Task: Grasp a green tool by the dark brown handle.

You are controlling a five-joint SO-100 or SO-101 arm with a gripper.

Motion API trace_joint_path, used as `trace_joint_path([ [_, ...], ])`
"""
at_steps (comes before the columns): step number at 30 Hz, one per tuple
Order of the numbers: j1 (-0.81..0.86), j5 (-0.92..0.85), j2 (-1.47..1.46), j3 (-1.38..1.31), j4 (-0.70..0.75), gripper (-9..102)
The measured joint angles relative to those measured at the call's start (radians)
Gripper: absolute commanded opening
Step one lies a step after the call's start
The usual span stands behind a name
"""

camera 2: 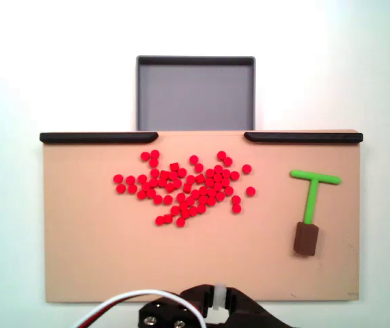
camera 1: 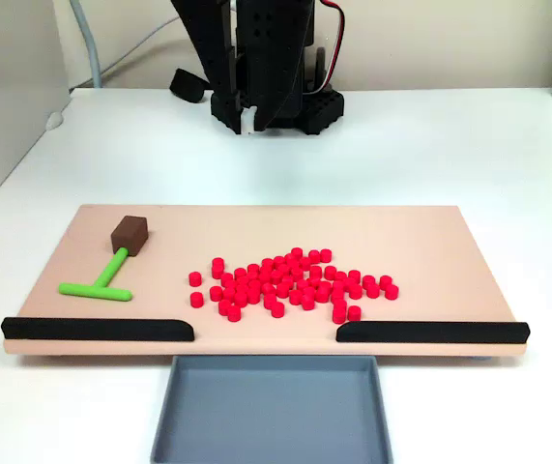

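The green tool [camera 2: 313, 192] is laid flat at the right of the board [camera 2: 99, 266] in the top-down fixed view, stem running up-down, brown handle [camera 2: 306, 239] nearest the arm [camera 2: 208, 311], lower right. Jaws are shut.

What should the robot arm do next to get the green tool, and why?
Probably swing toward the dark brown handle and lower over it. The green tool lies flat and alone on the board, apart from the red cylinders, and the arm is back at its base, nowhere near it.
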Motion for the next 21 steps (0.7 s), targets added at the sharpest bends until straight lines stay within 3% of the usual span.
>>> trace_joint_path([
  [15, -0.012, 0.015, -0.028, 0.000, 0.000, 0],
  [21, -0.012, -0.061, -0.028, 0.000, 0.000, 0],
])
